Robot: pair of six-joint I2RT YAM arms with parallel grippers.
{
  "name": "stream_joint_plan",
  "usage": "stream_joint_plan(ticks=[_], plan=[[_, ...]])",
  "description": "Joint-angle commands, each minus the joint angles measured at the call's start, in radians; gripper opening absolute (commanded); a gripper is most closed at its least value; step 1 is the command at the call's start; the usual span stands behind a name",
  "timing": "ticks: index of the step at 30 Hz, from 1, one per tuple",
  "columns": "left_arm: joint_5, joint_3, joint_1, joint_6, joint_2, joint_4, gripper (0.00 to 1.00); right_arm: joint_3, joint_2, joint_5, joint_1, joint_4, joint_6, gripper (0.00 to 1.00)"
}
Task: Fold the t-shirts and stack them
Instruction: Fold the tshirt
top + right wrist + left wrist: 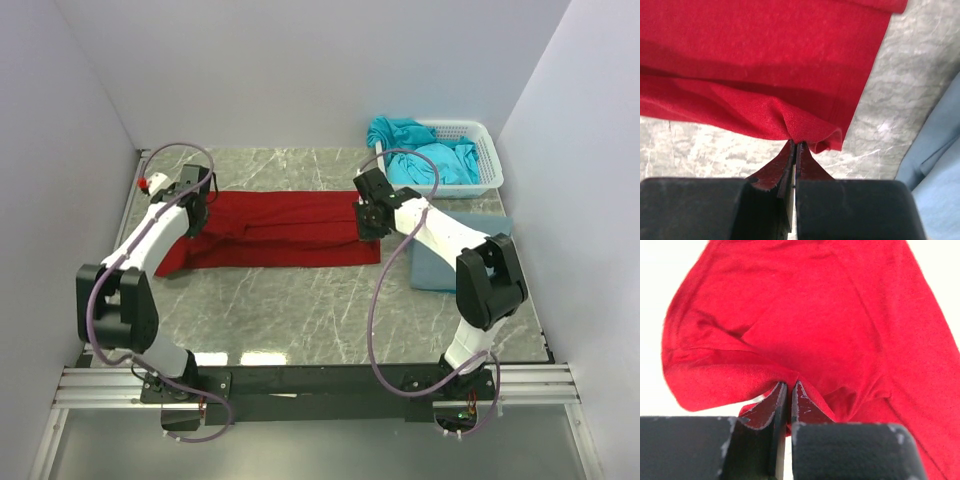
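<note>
A dark red t-shirt [280, 232] lies stretched across the middle of the table as a long folded band. My left gripper [192, 226] is shut on its left end; in the left wrist view the jaws [789, 385] pinch a fold of the red cloth [805, 315]. My right gripper [366, 222] is shut on its right end; in the right wrist view the jaws [795, 144] pinch the red edge [765, 65], lifted above the table. A grey-blue t-shirt [440, 262] lies folded under the right arm, also in the right wrist view [935, 170]. Turquoise t-shirts [425, 155] fill the basket.
A white lattice basket [488, 158] stands at the back right against the wall. White walls close the table on the left, back and right. The marble table top [300, 310] shows bare in front of the red shirt.
</note>
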Motion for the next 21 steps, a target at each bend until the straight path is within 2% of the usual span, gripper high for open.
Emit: stream_joint_plan(ticks=[1, 9, 12, 13, 14, 16, 17, 18, 21], plan=[[0.019, 0.082, 0.01, 0.05, 0.057, 0.046, 0.01, 0.08, 0.033, 0.017, -0.017, -0.026, -0.023, 0.0], [0.054, 0.18, 0.026, 0.101, 0.167, 0.049, 0.05, 0.209, 0.148, 0.045, -0.054, -0.06, -0.031, 0.0], [0.062, 0.21, 0.029, 0.136, 0.208, 0.069, 0.13, 0.264, 0.197, 0.048, -0.068, -0.074, -0.031, 0.0], [0.079, 0.214, 0.03, 0.161, 0.211, 0.09, 0.18, 0.281, 0.212, 0.049, -0.075, -0.079, -0.029, 0.0], [0.083, 0.223, 0.035, 0.171, 0.217, 0.099, 0.42, 0.309, 0.241, 0.054, -0.078, -0.08, -0.029, 0.0], [0.093, 0.243, 0.045, 0.184, 0.233, 0.104, 0.72, 0.338, 0.267, 0.054, -0.095, -0.074, -0.031, 0.02], [0.097, 0.274, 0.058, 0.191, 0.239, 0.101, 0.77, 0.353, 0.299, 0.055, -0.1, -0.076, -0.029, 0.09], [0.099, 0.294, 0.062, 0.201, 0.249, 0.093, 0.79, 0.394, 0.315, 0.066, -0.105, -0.091, -0.023, 0.35], [0.065, 0.358, 0.069, 0.231, 0.243, 0.058, 0.86, 0.412, 0.318, 0.074, -0.106, -0.08, -0.015, 0.67]])
